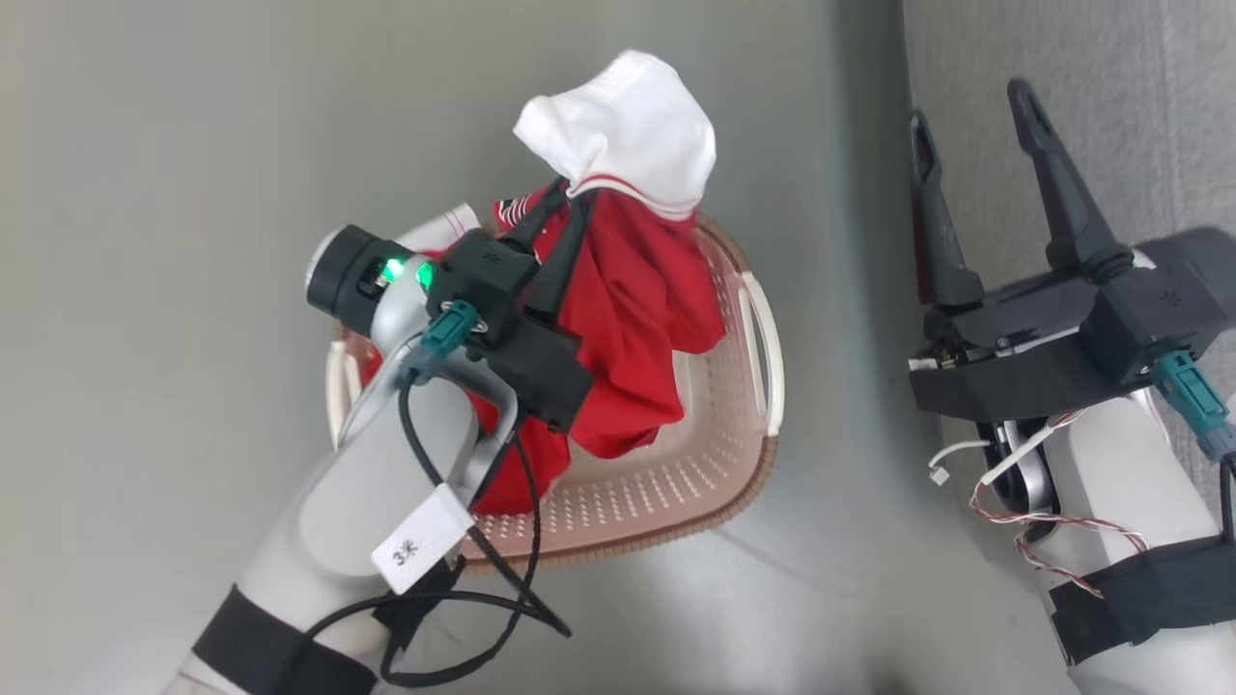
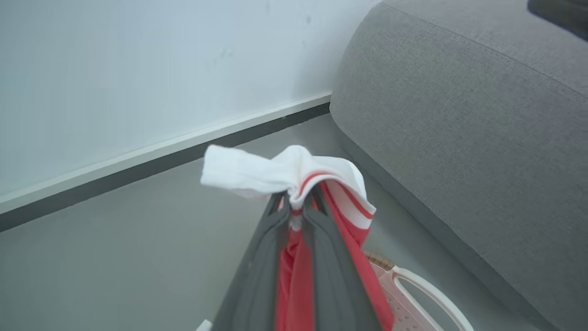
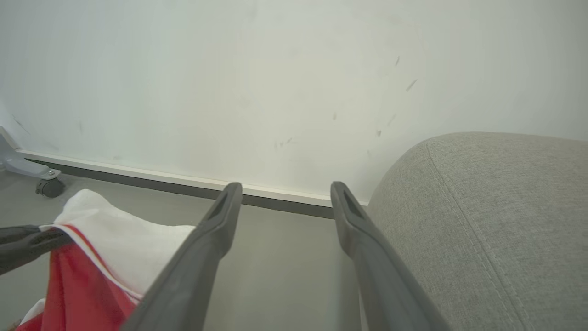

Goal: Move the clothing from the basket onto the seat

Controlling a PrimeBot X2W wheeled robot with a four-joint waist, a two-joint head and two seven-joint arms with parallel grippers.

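The left gripper (image 1: pixel 572 198) was clenched on the red clothing (image 1: pixel 637 290) at its white-trimmed edge, holding it up over the basket (image 1: pixel 719 463) on the floor. The right gripper (image 1: pixel 970 106) stood spread, gripping nothing, at the edge of the grey seat (image 1: pixel 1149 87), which lay just beside the basket.

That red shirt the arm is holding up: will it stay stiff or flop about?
Probably floppy: the red garment hangs in folds from the left end effector. Likely light, since one small pinch at its edge holds it. Its hanging end may snag the basket.
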